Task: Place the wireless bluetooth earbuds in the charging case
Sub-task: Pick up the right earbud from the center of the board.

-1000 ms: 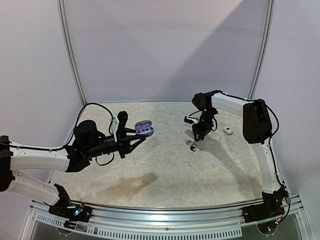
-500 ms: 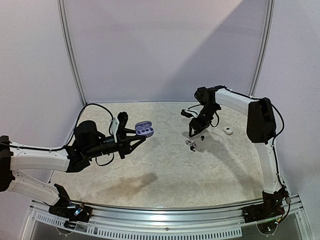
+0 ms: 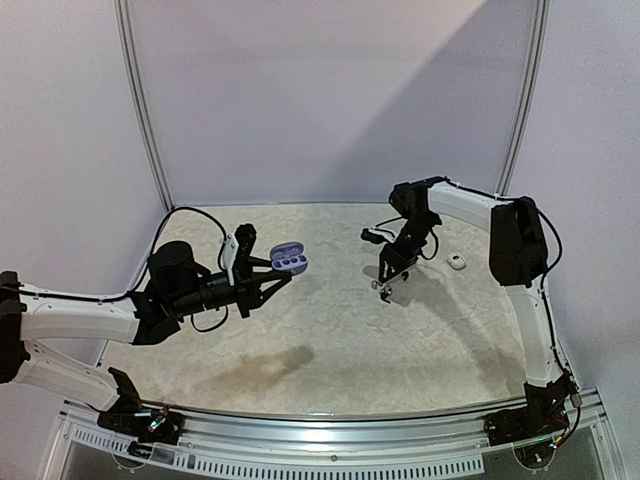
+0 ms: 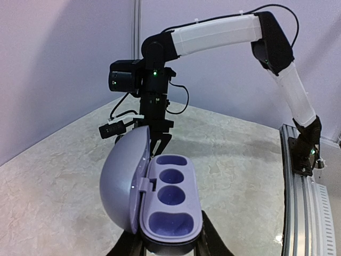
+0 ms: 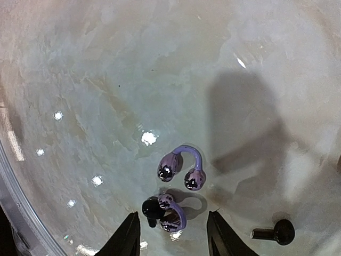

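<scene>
The case (image 4: pixel 170 208) is gripped aloft, open, by the left hand (image 4: pixel 170 246); the right hand (image 5: pixel 170 240) is spread, empty, above the earbuds (image 5: pixel 181 166) on the desk (image 5: pixel 106 80) (packed close), so one may be knocked aside.

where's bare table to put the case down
Widest bare patch: the near middle of the table, between the left arm base and the right arm base. The far middle along the back wall is bare too. Crowded: under the right gripper, where the earbuds lie, a small white thing to its right.
</scene>
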